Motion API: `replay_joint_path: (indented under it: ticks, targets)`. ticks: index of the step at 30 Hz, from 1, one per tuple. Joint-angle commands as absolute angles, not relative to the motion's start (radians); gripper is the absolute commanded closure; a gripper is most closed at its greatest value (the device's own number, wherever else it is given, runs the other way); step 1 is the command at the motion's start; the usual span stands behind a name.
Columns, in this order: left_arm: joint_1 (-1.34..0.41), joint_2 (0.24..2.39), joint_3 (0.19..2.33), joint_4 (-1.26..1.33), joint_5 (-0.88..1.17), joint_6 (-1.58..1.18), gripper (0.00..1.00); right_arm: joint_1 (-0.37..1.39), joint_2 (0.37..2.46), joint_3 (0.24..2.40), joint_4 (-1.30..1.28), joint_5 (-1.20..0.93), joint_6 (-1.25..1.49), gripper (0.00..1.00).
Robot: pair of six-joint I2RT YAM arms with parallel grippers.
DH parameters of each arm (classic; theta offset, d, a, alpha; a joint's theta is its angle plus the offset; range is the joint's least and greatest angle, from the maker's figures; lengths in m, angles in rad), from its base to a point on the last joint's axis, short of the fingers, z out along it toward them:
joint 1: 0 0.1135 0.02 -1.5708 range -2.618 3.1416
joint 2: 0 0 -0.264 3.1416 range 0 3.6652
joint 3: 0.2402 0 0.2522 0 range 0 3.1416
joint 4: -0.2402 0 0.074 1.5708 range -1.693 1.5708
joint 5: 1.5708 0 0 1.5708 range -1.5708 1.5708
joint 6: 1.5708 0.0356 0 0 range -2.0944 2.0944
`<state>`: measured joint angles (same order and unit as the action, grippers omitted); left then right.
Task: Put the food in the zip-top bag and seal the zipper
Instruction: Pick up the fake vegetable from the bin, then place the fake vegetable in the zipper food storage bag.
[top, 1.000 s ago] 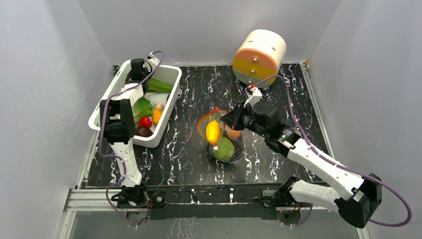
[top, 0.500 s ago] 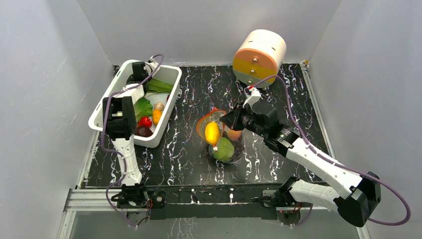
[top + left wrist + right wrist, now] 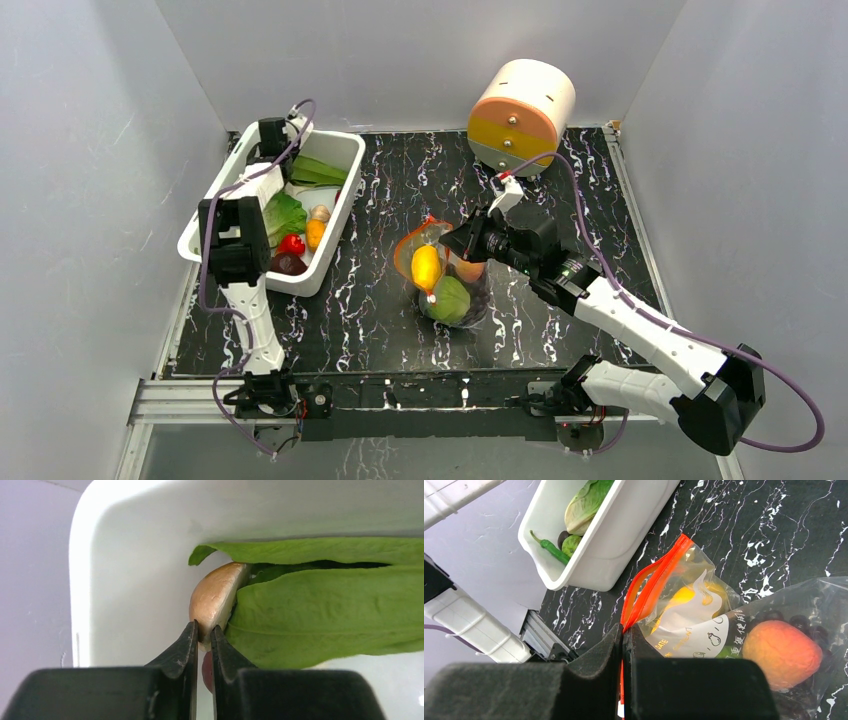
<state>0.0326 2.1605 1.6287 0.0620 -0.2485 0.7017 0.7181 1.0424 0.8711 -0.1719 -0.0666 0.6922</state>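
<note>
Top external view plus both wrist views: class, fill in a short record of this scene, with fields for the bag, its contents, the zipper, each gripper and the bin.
bag: clear zip-top bag on the table, mouth open
contents: yellow fruit, green cabbage, orange-peach piece
zipper: zipper, orange-red, not sealed
right gripper: right gripper shut on the zipper
left gripper: left gripper pinching a tan piece
bin: white bin, green leaf beside the tan piece

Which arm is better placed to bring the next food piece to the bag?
Left. The left tool pinches a tan food piece in the white bin; the right tool is clamped on the zipper of the zip-top bag.
</note>
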Motion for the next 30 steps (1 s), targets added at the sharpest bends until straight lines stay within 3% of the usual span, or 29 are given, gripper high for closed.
replay_joint_path:
  ticks: [1,7,10,20,26,30]
  targets:
    - [0.008,1.975,1.603,-0.051,-0.22,0.538,1.0,0.718,1.013,0.873,-0.082,-0.061,0.72,1.0]
    - [-0.003,1.861,1.571,-0.176,-0.167,0.407,1.0,0.719,0.996,0.863,-0.075,-0.069,0.74,1.0]
    - [-0.005,1.838,1.609,-0.262,-0.236,0.382,1.0,0.719,0.984,0.85,-0.084,-0.076,0.756,1.0]
    - [-0.052,1.593,1.496,-0.319,-0.225,0.268,1.0,0.719,0.954,0.821,-0.101,-0.076,0.794,1.0]
    - [-0.069,1.419,1.39,-0.313,0.086,0.082,1.0,0.718,0.939,0.84,-0.14,-0.051,0.799,1.0]
    - [-0.075,1.32,1.325,-0.314,0.146,-0.02,1.0,0.718,0.947,0.88,-0.183,-0.049,0.801,1.0]
